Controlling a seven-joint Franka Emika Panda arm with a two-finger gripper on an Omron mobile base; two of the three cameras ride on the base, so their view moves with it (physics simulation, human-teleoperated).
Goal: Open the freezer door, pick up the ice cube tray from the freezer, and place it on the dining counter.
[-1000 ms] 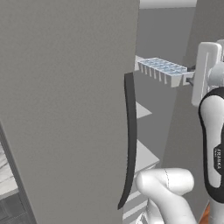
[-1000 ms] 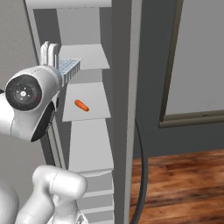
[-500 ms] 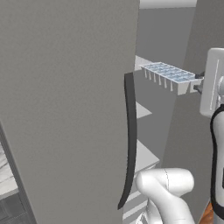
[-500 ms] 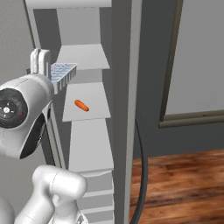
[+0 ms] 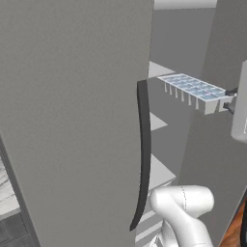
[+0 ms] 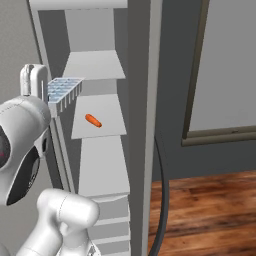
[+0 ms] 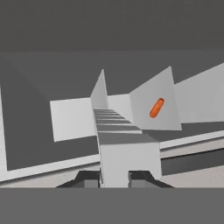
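Tray-carrying step, I judge: my gripper (image 7: 114,178) is clamped on the ice cube tray (image 5: 195,89), held level at right of frame, clear of the shelves beside the open freezer door (image 5: 72,120). Next I'd turn toward the dining counter.

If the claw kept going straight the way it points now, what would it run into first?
The claw, shut on the ice cube tray, points into the open freezer. The tray's far end would probably lead, meeting the shelf above the one carrying the small orange item or the freezer's back wall; depth is unclear.
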